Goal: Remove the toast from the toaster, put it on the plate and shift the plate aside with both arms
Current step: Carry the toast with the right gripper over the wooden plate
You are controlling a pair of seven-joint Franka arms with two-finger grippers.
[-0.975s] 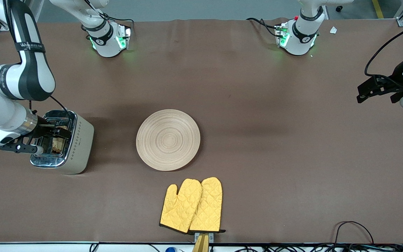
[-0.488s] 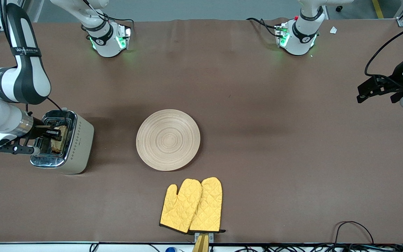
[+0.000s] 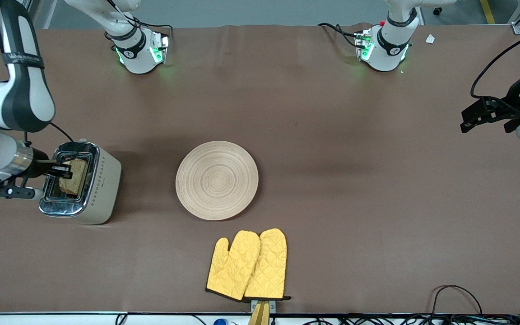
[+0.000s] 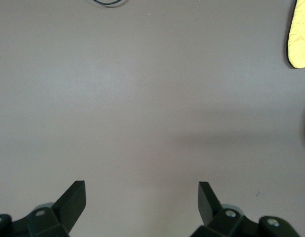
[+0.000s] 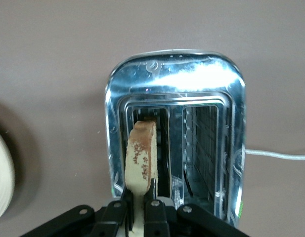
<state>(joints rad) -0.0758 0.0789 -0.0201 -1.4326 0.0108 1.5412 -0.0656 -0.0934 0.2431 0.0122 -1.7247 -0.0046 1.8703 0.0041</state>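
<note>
We see the right gripper (image 3: 63, 170) over the toaster (image 3: 99, 189), clamped tight on the toast (image 3: 74, 176). In the right wrist view the fingers (image 5: 151, 212) pinch the slice (image 5: 141, 160) edge-on by its end, and the slice still stands partly in one of the two slots of the chrome top (image 5: 226, 98); the second slot beside it shows only its wire guides. The toaster stands toward the right arm's end of the table, at about nine o'clock from the plate (image 3: 217, 180) in the front view, and well apart from it.

The plate lies flat near the middle of the table (image 3: 332, 203) with nothing on it. The table between toaster and plate is bare brown cloth. A pale curved edge at the side of the right wrist view (image 5: 1, 177) looks like the plate's rim.

At about five o'clock from the plate, nearer to the front camera and just apart from its rim, lie two yellow oven mitts (image 3: 247, 265), overlapping, cuffs toward the table's edge. Cables (image 3: 454, 298) trail along that edge toward the left arm's end.

The left gripper (image 3: 481, 115) waits at about three o'clock from the plate, over the left arm's end of the table, well apart from everything else. In its wrist view its fingers (image 4: 73, 200) stand wide apart with nothing between them, only bare cloth below and a corner of a mitt (image 4: 299, 39) at the frame's margin.
</note>
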